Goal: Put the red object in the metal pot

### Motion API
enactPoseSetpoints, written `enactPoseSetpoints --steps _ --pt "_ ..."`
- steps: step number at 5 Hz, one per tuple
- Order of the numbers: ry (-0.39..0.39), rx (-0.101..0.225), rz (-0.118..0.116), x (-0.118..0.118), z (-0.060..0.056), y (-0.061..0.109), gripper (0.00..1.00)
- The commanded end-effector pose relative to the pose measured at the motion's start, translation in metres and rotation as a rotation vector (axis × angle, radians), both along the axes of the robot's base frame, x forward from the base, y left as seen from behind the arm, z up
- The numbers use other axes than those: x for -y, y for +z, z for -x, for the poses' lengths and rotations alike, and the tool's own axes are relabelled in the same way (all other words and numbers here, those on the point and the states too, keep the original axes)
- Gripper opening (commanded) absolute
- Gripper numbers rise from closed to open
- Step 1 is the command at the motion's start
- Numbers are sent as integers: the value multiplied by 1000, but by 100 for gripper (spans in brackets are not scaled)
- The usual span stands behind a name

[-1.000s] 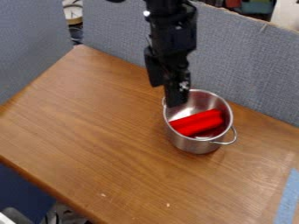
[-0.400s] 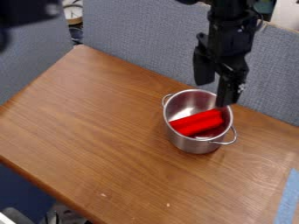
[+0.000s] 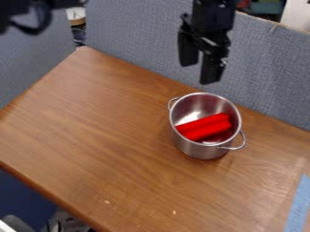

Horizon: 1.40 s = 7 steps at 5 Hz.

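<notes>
red object (image 3: 208,127) in metal pot (image 3: 204,126) — end effector (image 3: 208,65) above, apart

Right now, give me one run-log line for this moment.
red object: inside metal pot | gripper: open, empty, above and behind pot | table: pot upright near right edge | task: placed

Red object (image 3: 208,126) inside metal pot (image 3: 191,143)

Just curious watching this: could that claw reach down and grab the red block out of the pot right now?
Probably yes. The pot is uncovered, the red block lies exposed inside, and the open gripper hangs above and behind it with nothing between.
</notes>
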<state>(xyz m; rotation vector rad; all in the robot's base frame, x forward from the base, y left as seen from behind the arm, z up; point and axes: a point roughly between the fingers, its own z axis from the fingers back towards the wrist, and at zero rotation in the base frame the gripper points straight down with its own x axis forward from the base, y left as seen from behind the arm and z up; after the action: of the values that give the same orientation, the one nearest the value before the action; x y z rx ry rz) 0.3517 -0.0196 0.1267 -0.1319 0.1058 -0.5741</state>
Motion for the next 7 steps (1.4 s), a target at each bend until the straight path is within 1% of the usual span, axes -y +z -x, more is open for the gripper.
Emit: enactPoseSetpoints --steps 1,2,3,4,5,6,7 --pt "-50 38 25 -10 19 -3 100" --pt "-106 22 42 -25 47 -28 100" --pt "28 55 21 3 47 -21 100" --pt "107 83 -12 29 50 -15 100" --pt "93 100 -30 29 39 -8 100" --pt "78 93 -53 25 29 -8 100" --pt "81 94 -56 19 23 -11 100"
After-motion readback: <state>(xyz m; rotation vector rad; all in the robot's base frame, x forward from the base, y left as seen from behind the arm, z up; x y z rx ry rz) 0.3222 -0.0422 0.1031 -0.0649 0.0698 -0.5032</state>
